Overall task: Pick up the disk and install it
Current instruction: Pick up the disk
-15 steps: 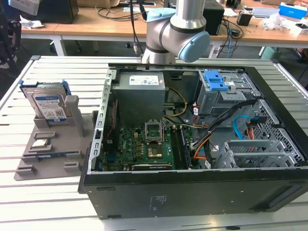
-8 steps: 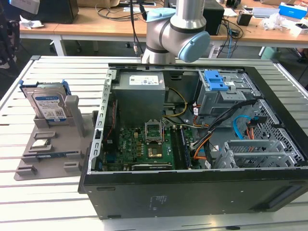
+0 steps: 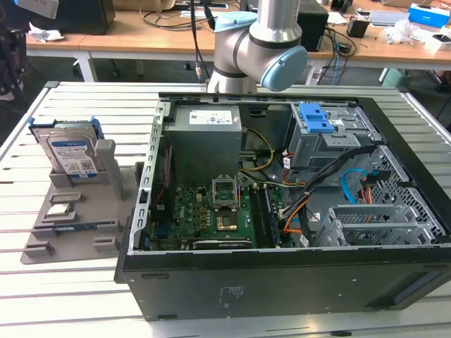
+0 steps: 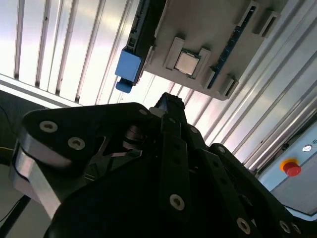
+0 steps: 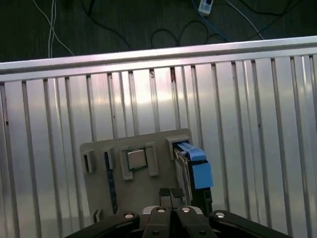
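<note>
The disk (image 3: 70,151) stands upright on edge, slotted in the grey holder (image 3: 70,243).

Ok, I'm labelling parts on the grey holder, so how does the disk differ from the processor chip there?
The disk stands on edge in its slot; the processor chip lies flat. The disk is far larger and rectangular; the chip small and square. The disk has a blue bracket and white-and-blue label; the chip is bare silver. Both sit on the grey holder.
</note>
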`<action>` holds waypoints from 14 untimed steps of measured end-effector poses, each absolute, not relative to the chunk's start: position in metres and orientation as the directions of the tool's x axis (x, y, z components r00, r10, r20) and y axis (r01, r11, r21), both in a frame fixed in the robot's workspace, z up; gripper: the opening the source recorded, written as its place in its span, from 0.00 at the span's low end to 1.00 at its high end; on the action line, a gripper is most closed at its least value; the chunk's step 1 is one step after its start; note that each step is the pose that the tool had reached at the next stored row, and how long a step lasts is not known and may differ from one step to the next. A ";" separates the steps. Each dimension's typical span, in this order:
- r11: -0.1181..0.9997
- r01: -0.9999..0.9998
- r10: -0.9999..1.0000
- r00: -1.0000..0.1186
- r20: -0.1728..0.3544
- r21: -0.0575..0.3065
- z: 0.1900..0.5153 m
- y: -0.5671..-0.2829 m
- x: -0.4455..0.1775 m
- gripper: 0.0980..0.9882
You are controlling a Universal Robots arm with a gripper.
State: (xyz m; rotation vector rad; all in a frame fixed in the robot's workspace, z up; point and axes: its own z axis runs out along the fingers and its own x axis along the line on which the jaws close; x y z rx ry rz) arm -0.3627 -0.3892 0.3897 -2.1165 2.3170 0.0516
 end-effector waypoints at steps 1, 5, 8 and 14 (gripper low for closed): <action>0.070 -0.997 -0.997 -0.071 -0.024 0.022 0.390 -0.389 -0.363 0.01; -0.020 -1.000 -1.000 0.019 -0.024 0.022 0.390 -0.389 -0.363 0.01; -0.038 -0.999 -0.999 0.038 -0.024 0.022 0.390 -0.389 -0.363 0.01; -0.039 -0.999 -0.999 0.039 -0.024 0.022 0.390 -0.389 -0.363 0.01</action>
